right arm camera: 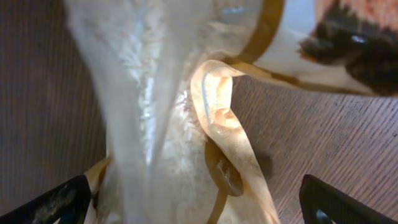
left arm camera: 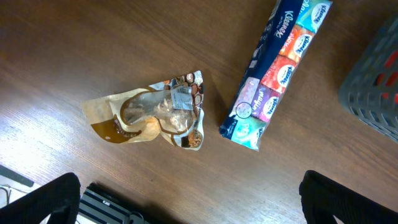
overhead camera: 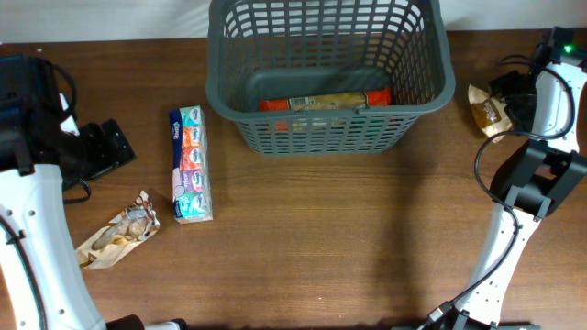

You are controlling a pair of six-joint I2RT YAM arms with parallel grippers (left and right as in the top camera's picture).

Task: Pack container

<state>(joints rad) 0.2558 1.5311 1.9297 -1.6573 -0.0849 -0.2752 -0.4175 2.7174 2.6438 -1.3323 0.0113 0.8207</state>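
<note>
Your bench (overhead camera: 367,247) is dark brown wood with a fine visible grain and a low satin sheen, and the container (overhead camera: 321,136) on it is matt grey moulded plastic. The tissue pack (left arm camera: 273,68) is wrapped in smooth, glossy printed film, and the snack bag (left arm camera: 155,115) is crinkled, shiny film with a clear window. In your right wrist view the other bag (right arm camera: 155,112) shows translucent, wrinkled plastic with glossy cream and gold edges.

The container (overhead camera: 323,134) loses its far rim to the overhead view's top edge, and the orange packet (overhead camera: 326,101) inside is half hidden behind its front wall, print unreadable. The other bag (overhead camera: 482,110) is partly covered by the right arm (overhead camera: 552,92); the right wrist view shows it blurred and cropped.
</note>
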